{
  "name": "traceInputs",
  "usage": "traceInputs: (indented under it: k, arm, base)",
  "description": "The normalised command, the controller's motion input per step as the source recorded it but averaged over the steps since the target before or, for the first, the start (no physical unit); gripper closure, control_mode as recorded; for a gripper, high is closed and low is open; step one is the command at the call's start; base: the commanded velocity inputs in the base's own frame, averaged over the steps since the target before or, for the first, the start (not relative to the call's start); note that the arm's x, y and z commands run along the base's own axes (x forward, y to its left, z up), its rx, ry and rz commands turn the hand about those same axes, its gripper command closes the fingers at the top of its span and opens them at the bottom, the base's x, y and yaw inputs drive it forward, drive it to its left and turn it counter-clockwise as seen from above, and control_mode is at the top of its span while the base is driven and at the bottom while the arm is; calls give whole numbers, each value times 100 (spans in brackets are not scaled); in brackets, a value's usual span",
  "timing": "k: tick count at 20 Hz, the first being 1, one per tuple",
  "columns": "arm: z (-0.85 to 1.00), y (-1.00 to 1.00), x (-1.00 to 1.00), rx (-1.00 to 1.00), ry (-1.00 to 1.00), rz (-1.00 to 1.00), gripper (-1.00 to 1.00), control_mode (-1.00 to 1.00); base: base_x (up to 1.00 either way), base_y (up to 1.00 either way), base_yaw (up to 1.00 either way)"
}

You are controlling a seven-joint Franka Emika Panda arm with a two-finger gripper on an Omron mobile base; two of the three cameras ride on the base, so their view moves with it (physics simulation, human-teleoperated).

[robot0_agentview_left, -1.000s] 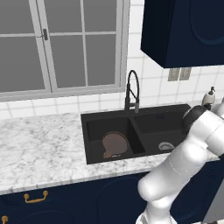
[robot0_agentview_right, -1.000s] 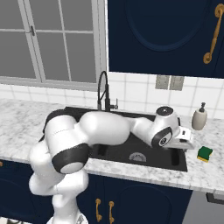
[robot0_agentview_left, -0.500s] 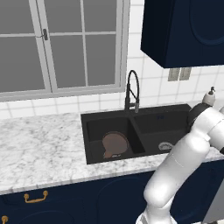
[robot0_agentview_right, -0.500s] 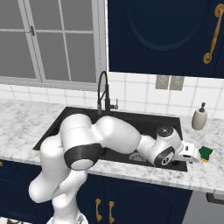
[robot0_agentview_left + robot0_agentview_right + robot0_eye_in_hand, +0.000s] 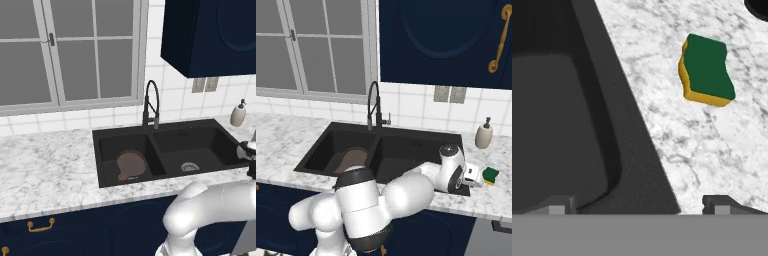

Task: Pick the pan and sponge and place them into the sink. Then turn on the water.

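Beyond the spread tool [image 5: 639,202], the sponge [image 5: 706,70] lies untouched.

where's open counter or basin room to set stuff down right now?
Free: marble counter left of the matte black double sink; right basin around its silver drain. Crowded: left basin holds the dark-brown frying pan; right counter strip has the green sponge, soap bottle and hand.

The pan [image 5: 131,164] lies in the left basin of the sink [image 5: 227,150], below the tap [image 5: 150,104] at the sink's back rim. The sponge [image 5: 490,175] lies on the counter [image 5: 286,135] just right of the sink, in front of the soap bottle [image 5: 484,134]. The gripper [image 5: 477,178] sits over the sink's right rim, just beside the sponge.
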Motion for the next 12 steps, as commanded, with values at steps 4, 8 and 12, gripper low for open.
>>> traceInputs:
  k: [4, 8, 12]
  arm:
    - [49, -20, 0, 20, -1, -2, -100, -100]
    - [22, -8, 0, 6, -3, -4, -100, -100]
    - [0, 0, 7, 0, -6, -6, -100, -100]
  base:
    - [0, 0, 0]
    - [0, 0, 0]
    - [0, 0, 0]
